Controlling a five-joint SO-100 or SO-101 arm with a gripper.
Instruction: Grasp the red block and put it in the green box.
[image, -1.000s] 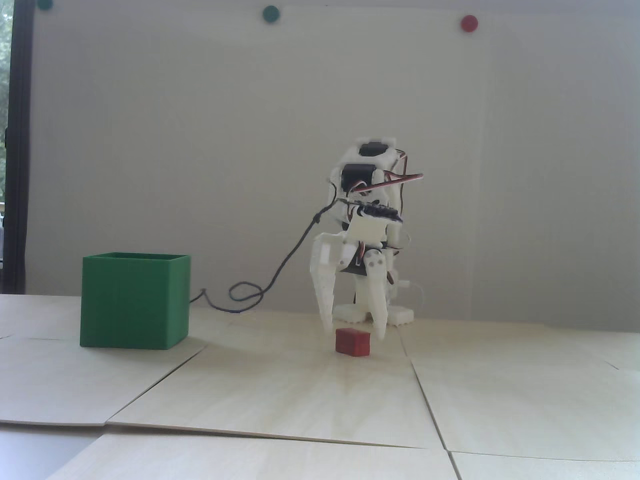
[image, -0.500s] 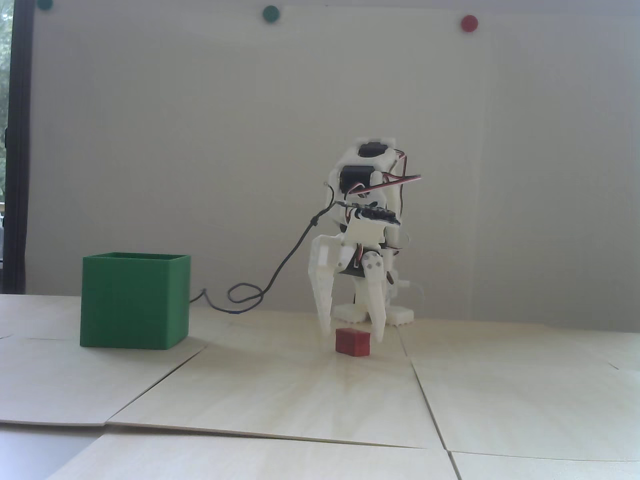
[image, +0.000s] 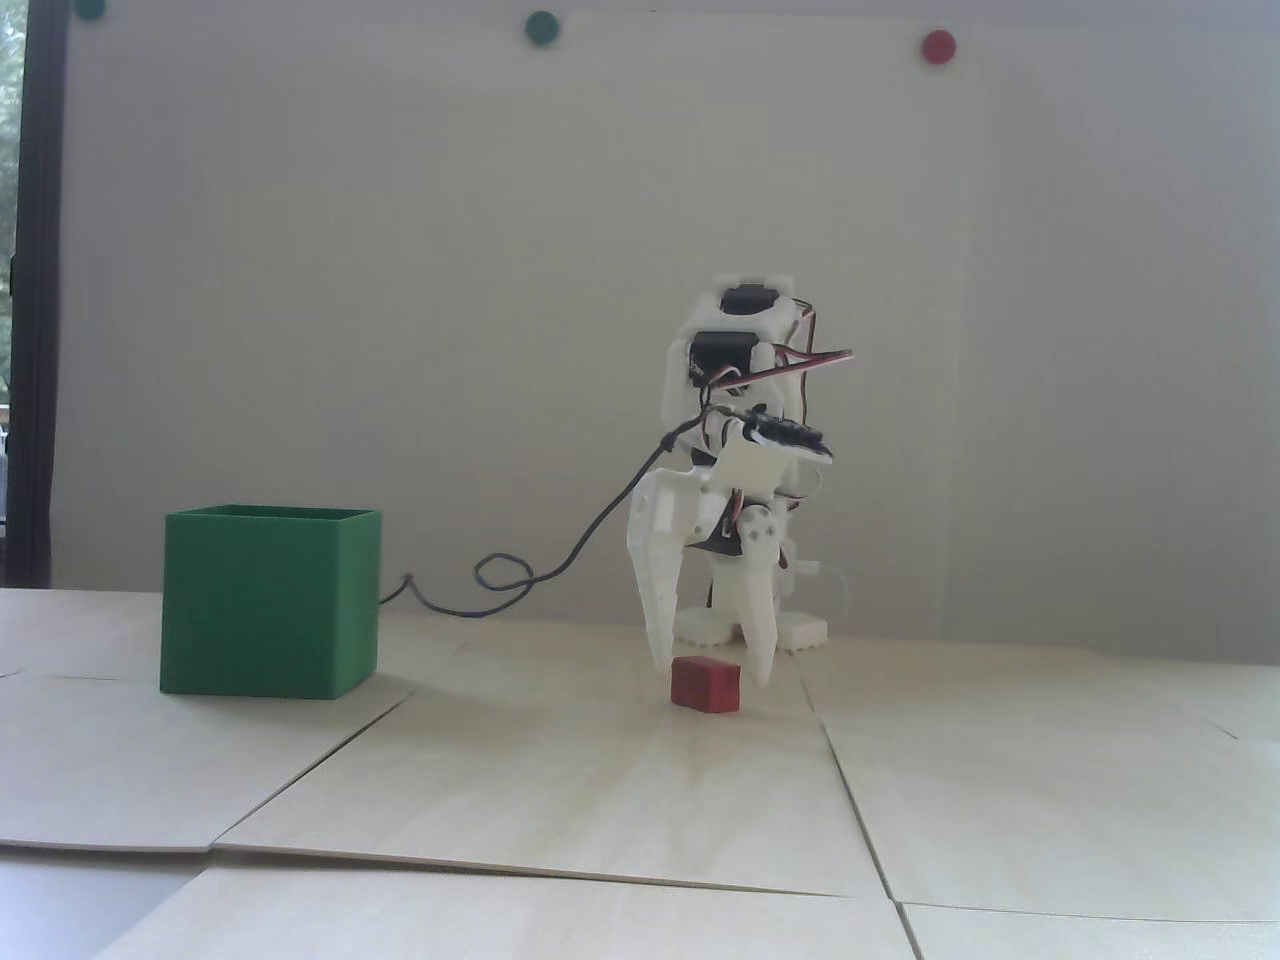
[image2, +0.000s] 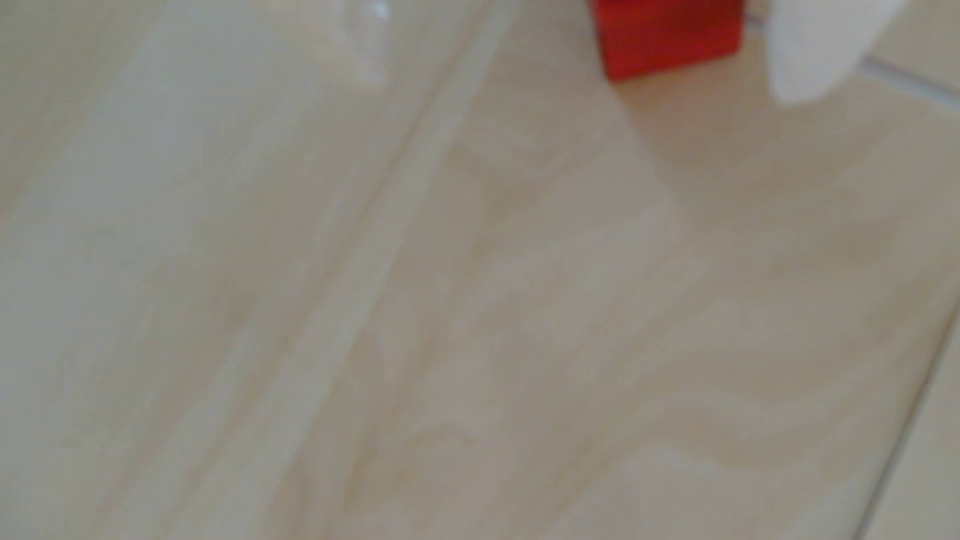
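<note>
In the fixed view, the gripper (image: 708, 676) is spread apart, fingertips straddling the red block (image: 706, 685) resting on the bench (image: 600, 790), its long axis running front to back, with the green box (image: 270, 600) well apart to the left.

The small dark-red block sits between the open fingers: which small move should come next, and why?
Probably close the fingers: the small dark-red rectangular block lies on the pale wooden table between their tips, with gaps on both sides.

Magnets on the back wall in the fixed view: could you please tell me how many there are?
3: a green magnet cut off at the top left corner, another green one top centre, a red one top right.
</note>
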